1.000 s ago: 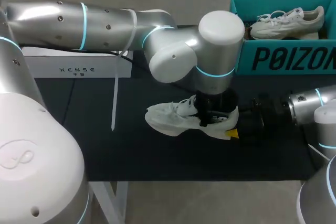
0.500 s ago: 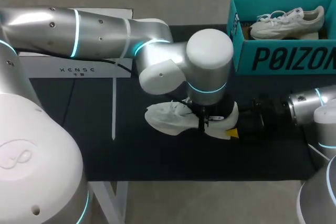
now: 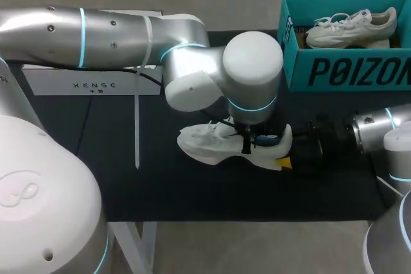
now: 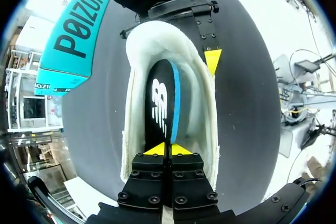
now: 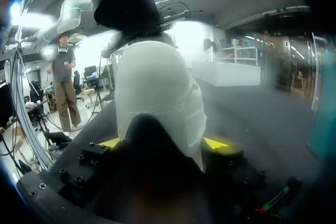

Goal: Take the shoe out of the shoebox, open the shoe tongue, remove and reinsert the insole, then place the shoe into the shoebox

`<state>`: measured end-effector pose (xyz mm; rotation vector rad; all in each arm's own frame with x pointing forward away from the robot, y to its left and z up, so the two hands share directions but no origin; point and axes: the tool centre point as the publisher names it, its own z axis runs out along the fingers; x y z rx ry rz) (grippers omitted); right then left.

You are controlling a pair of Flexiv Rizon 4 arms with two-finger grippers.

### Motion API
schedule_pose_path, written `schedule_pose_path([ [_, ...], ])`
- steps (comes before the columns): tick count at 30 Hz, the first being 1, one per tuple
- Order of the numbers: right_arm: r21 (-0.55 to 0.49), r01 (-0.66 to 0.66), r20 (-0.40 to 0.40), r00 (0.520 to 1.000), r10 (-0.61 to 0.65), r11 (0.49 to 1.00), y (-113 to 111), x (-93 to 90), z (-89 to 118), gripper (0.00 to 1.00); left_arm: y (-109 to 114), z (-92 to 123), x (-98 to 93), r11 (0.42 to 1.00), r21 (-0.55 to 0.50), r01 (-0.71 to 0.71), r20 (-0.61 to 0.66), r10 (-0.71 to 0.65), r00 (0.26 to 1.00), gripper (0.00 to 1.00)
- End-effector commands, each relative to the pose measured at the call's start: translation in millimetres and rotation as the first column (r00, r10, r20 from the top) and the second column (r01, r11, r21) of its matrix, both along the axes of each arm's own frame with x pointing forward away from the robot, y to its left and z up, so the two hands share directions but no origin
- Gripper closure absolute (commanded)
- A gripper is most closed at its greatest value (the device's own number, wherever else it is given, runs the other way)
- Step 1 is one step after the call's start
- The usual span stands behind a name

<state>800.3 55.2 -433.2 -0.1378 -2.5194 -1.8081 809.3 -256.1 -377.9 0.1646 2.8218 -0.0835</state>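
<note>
My left gripper (image 4: pixel 168 149) reaches down into the white shoe (image 3: pixel 205 144), yellow tips pinched almost together on the nearest end of the dark insole (image 4: pixel 160 98). My right gripper (image 5: pixel 163 142) clamps the shoe's heel from both sides. The shoe lies right of the table's (image 3: pixel 160 184) middle, near the teal shoebox (image 3: pixel 347 72) at the far right corner.

Left arm (image 3: pixel 253 62) hangs right over the shoe (image 3: pixel 199 144), left gripper (image 4: pixel 168 149) plugging its mouth; right gripper (image 5: pixel 164 142) clamps the heel. Mat (image 3: pixel 160 190) in front lies open.
</note>
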Motion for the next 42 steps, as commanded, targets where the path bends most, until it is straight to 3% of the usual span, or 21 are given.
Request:
schedule_pose_path([
  [1, -0.002, -0.001, 0.0, 1.0, 0.001, 1.0, 3, -1.0, -4, 1.0, 6, 19, -7.8, 1.0, -0.003, -0.006, 0.025, 0.006, 1.0, 1.0],
  [20, -0.002, -0.001, 0.0, 1.0, 0.001, 1.0, 3, -1.0, -4, 1.0, 18, 67, -30.3, 0.996, -0.081, -0.027, 0.09, 0.034, 0.995, 1.0],
  [26, -0.002, -0.001, 0.0, 1.0, 0.001, 1.0, 3, -1.0, -4, 1.0, 2, 73, -35.6, 0.995, -0.101, -0.012, 0.1, 0.022, 0.995, 1.0],
  [42, -0.002, -0.001, 0.0, 1.0, 0.001, 1.0, 3, -1.0, -4, 1.0, -47, 61, -35.5, 0.993, -0.114, 0.022, 0.075, -0.014, 0.997, 1.0],
])
